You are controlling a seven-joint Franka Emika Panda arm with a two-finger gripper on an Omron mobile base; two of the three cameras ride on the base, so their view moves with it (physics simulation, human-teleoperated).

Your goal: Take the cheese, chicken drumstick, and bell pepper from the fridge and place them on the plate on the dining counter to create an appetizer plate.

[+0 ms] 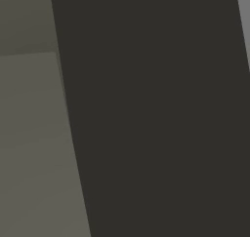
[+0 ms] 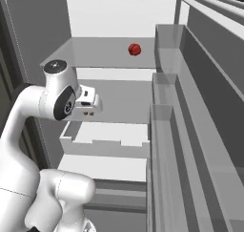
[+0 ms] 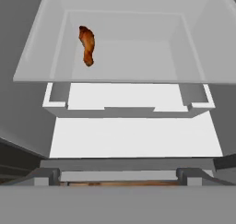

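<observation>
Early stage, by judgement: fridge (image 2: 119, 16) open, nothing lifted out, all three foods left to fetch and carry to a plate and counter outside these views. Arm reaching in at middle-shelf height; gripper (image 2: 88, 112) hanging above the drawer (image 2: 102, 147), jaws wide apart, clamped on nothing.

Largest to smallest:
- One fridge, white inside.
- Stepped door bins (image 2: 167, 121) along the right side, at least three.
- Two glass shelves visible, upper (image 2: 95, 54) and middle (image 2: 124, 102).
- One drawer, white, below the middle shelf.
- One drumstick (image 3: 86, 45), on the middle shelf near its front edge, left of centre, in the hand view.
- One pepper (image 2: 134, 49), on the upper shelf toward its back right.
- Cheese: none visible; place cannot be told.
</observation>
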